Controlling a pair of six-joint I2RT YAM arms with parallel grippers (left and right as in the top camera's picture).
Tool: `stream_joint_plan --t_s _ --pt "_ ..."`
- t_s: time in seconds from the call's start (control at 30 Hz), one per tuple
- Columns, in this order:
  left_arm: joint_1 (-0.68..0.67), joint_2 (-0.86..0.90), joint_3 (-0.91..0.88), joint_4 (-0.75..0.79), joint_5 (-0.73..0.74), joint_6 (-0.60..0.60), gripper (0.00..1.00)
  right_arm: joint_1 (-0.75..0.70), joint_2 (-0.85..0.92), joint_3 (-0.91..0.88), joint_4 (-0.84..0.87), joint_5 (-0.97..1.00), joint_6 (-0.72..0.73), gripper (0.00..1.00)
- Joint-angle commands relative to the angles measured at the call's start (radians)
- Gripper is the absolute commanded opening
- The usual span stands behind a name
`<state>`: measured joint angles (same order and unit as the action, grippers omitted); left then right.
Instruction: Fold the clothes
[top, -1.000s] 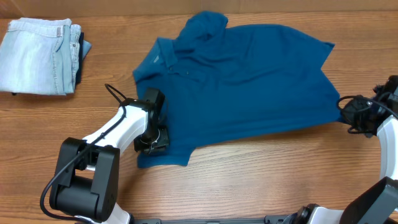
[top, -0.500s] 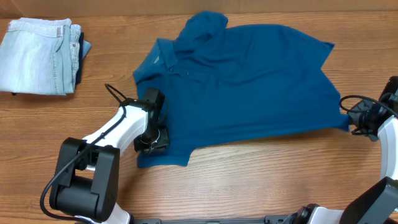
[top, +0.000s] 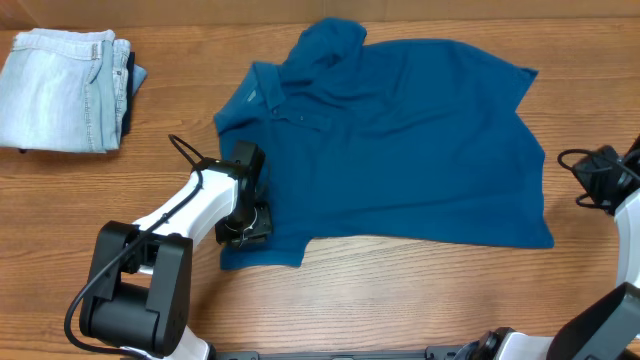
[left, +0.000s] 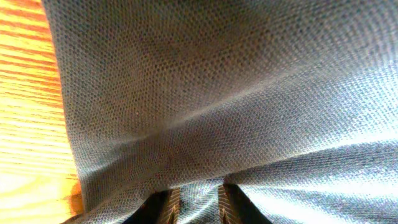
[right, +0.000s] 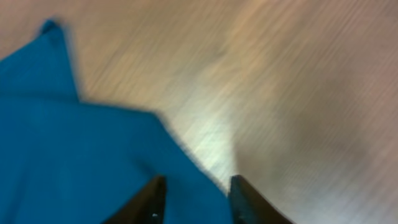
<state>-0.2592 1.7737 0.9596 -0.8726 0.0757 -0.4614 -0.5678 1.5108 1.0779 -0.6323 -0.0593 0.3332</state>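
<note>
On wood-grain tabletop (top: 400, 290) — teal polo shirt (top: 400, 140) under part-open left gripper (top: 254, 221), right gripper (right: 196, 194) parted beside it.

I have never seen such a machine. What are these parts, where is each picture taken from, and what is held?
These are two robot arms at a wooden table. One picture looks down from above; the other two come from cameras on the wrists. On the table lie a deep teal-blue short-sleeved polo shirt, spread out, and pale light-blue folded denim jeans. The left hand is partly open over the shirt's fabric and holds nothing. The right hand is open beside the shirt's corner and holds nothing.
</note>
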Motion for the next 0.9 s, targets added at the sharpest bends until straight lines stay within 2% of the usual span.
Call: stream_joint_plan --t_s 0.0,0.07,0.17,0.33,0.5,0.63,0.73,0.87 --pt "0.015 0.089 -0.091 0.018 -0.049 0.020 0.26 0.027 0.084 0.021 0.018 -0.275 -0.113 0.46" --pt "0.015 0.089 -0.091 0.018 -0.043 0.021 0.25 0.054 0.148 0.022 0.024 -0.321 -0.122 0.46" --pt "0.015 0.088 -0.084 0.043 0.014 0.085 0.24 0.108 0.239 0.034 0.037 -0.341 -0.146 0.46" --pt "0.014 0.055 0.016 0.060 0.021 0.122 0.25 0.181 0.258 0.058 0.115 -0.380 -0.171 0.51" --pt "0.010 -0.056 0.193 -0.010 0.018 0.130 0.30 0.237 0.261 0.175 0.094 -0.356 -0.169 0.57" --pt "0.010 -0.161 0.351 -0.050 0.006 0.156 0.34 0.254 0.278 0.252 0.078 -0.358 -0.169 0.58" --pt "0.009 -0.226 0.420 -0.006 0.004 0.221 0.38 0.282 0.300 0.255 0.065 -0.365 -0.171 0.57" --pt "0.001 -0.227 0.420 0.080 0.003 0.311 0.45 0.327 0.344 0.255 -0.006 -0.345 -0.172 0.56"
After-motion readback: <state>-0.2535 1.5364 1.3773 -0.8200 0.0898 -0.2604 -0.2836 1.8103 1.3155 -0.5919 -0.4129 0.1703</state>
